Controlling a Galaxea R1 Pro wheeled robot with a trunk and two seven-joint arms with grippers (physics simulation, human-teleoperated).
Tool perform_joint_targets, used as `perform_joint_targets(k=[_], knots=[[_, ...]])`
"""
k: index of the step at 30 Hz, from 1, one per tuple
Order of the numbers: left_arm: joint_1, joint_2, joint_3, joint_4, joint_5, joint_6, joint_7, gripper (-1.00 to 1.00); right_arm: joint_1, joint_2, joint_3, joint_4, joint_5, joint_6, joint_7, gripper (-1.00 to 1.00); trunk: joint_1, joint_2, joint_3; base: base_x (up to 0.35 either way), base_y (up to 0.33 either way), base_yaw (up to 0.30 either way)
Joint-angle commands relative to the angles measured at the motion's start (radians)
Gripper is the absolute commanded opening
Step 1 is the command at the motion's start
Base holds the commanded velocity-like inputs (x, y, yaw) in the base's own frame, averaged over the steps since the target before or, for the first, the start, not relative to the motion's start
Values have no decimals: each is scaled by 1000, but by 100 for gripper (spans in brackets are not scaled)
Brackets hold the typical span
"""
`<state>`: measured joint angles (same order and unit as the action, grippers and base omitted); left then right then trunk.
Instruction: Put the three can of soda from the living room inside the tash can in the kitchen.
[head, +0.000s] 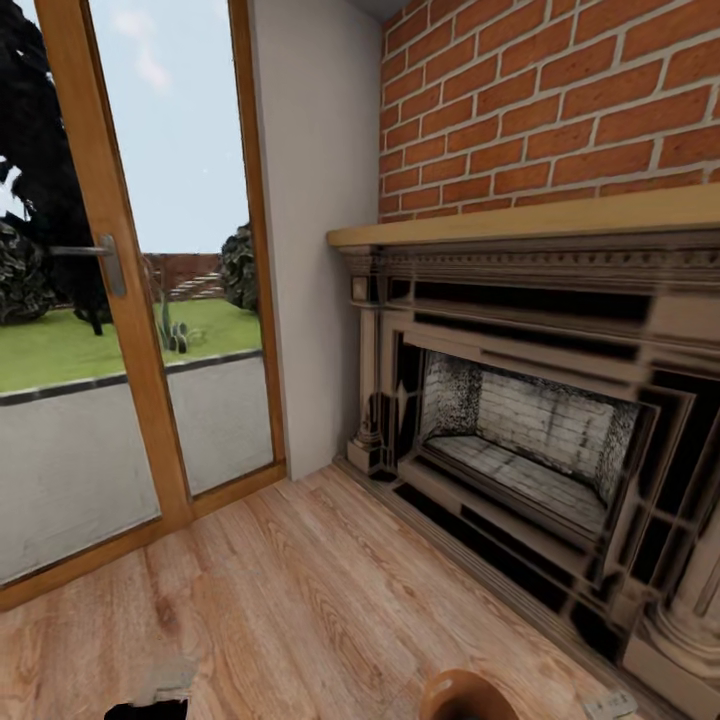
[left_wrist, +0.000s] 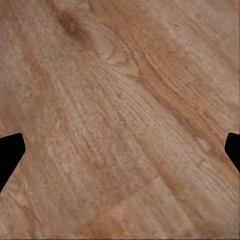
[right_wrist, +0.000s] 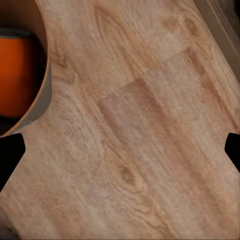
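Door: the glass door (head: 110, 300) stands at far left, wood-framed, with lawn and paving beyond; this is the living room, so the kitchen lies somewhere out of sight.
Floor: the plank floor (head: 300, 600) runs from the door to the hearth, warm brown; both wrist views look straight down on it, which suggests the arms hang low for travel.
Left pincer: the left pincer (left_wrist: 120, 150) has dark tips at opposite edges of its view, spread wide, with bare planks between them.
Fireplace: the fireplace (head: 540, 440) sits right of the door under a wooden mantel and red brick.
Bin: the bin (head: 465, 697) shows as a brown curved rim at the bottom of the head view, low and close to the robot, probably carried along so cans can be dropped in.
Can: an orange can (right_wrist: 17, 75) lies inside the bin, glossy, dark at its top end.
Right pincer: the right pincer (right_wrist: 120, 150) is spread too, holding nothing, just beside the bin's wall.
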<state>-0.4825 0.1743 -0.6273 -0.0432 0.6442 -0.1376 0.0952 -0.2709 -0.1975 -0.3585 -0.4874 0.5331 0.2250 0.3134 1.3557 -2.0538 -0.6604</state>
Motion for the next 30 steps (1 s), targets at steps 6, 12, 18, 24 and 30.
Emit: perform_joint_targets(k=[6,12,18,24,30], knots=[[104,4,-1,23,-2,-4,-11,100,47,-16,-8,14,-1,-66,-3,100,-23,42,9,0,0,0],[174,5,-2,25,-1,-26,-45,100,94,-21,-13,21,-3,-112,-3,100,-46,84,19,0,0,0],[212,5,-3,27,-4,-53,-55,100,114,-22,-16,58,-4,-136,-4,100,-69,126,28,0,0,0],[263,5,-6,26,-7,-96,-58,100,126,-29,-17,108,-4,-174,-5,100,-92,168,37,0,0,0],[329,5,-8,25,-8,-180,-86,100,173,-30,-17,143,-5,-224,-5,100,-115,210,46,0,0,0]])
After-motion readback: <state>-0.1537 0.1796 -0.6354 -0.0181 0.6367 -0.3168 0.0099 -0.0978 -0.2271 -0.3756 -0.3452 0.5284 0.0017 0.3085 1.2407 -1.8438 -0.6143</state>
